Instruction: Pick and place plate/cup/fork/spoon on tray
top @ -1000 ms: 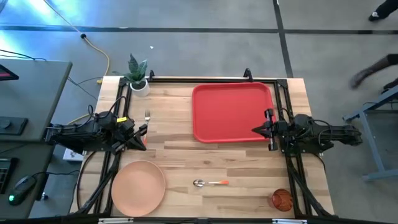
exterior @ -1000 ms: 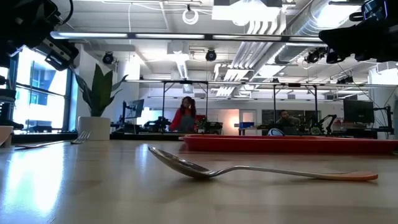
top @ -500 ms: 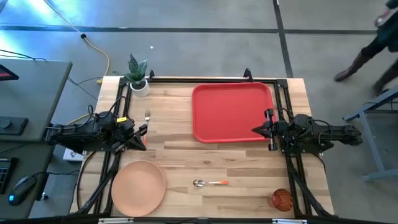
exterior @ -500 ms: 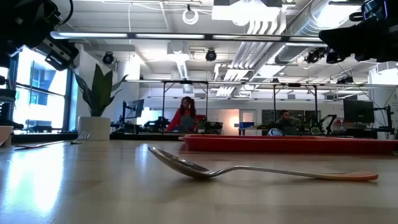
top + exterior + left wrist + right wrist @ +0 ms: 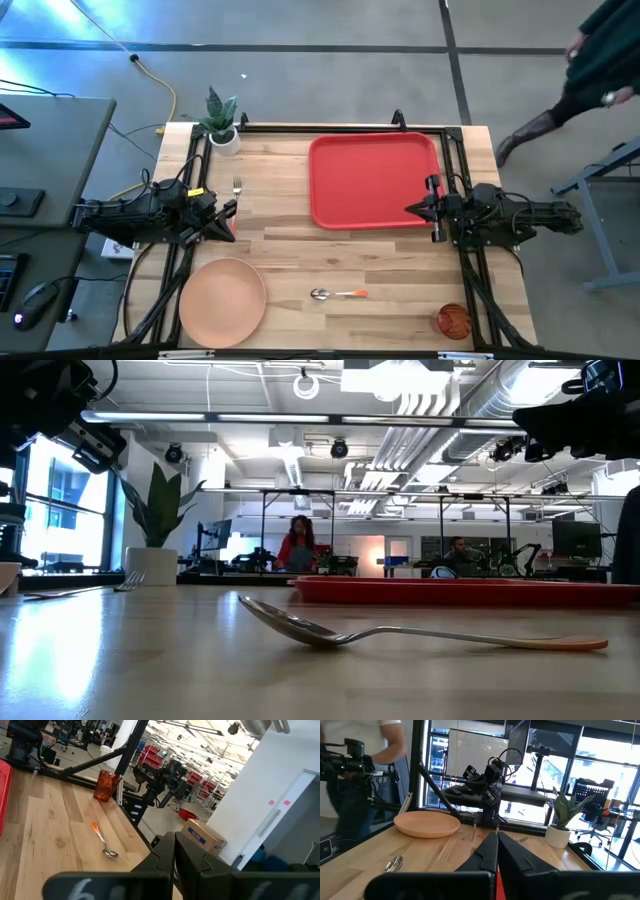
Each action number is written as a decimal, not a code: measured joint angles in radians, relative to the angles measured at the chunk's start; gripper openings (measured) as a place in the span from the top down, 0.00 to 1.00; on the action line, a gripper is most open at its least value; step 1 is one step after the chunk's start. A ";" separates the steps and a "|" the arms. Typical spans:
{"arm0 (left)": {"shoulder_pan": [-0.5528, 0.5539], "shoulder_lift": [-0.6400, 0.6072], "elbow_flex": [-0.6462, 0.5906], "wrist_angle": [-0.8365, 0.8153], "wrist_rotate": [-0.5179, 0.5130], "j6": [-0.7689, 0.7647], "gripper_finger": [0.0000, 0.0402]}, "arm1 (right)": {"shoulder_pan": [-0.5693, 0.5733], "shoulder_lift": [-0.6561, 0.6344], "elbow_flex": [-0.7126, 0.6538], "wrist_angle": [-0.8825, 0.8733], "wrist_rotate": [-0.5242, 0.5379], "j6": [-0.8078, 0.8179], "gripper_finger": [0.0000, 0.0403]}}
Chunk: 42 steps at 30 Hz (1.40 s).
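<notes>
The red tray (image 5: 372,180) lies at the table's far right. The peach-pink plate (image 5: 222,300) lies at the near left and also shows in the right wrist view (image 5: 426,823). The spoon (image 5: 336,294) lies flat near the front edge, close in the low view (image 5: 330,631). The red-orange cup (image 5: 452,320) stands at the near right. The fork (image 5: 237,187) lies at the far left. My left gripper (image 5: 229,213) is shut and empty beside the fork, above the table. My right gripper (image 5: 412,210) is shut and empty over the tray's right near edge.
A white pot with a green plant (image 5: 222,124) stands at the far left corner. A black frame (image 5: 400,126) runs along the table's far and side edges. A person (image 5: 590,70) walks on the floor beyond the table's right side. Bare wood lies between plate and tray.
Neither arm nor any task object has moved. Only the person on the floor at the right has walked on.
</notes>
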 joint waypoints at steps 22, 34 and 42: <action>0.001 0.000 0.000 -0.022 -0.259 0.381 0.99 | 0.000 0.000 0.000 0.000 0.000 0.000 1.00; 0.001 0.006 0.001 0.293 -0.758 0.361 0.99 | 0.000 0.000 0.000 0.000 0.000 0.000 1.00; 0.005 0.005 0.001 0.494 -0.879 -0.035 0.99 | 0.000 0.000 0.000 0.000 0.000 0.000 1.00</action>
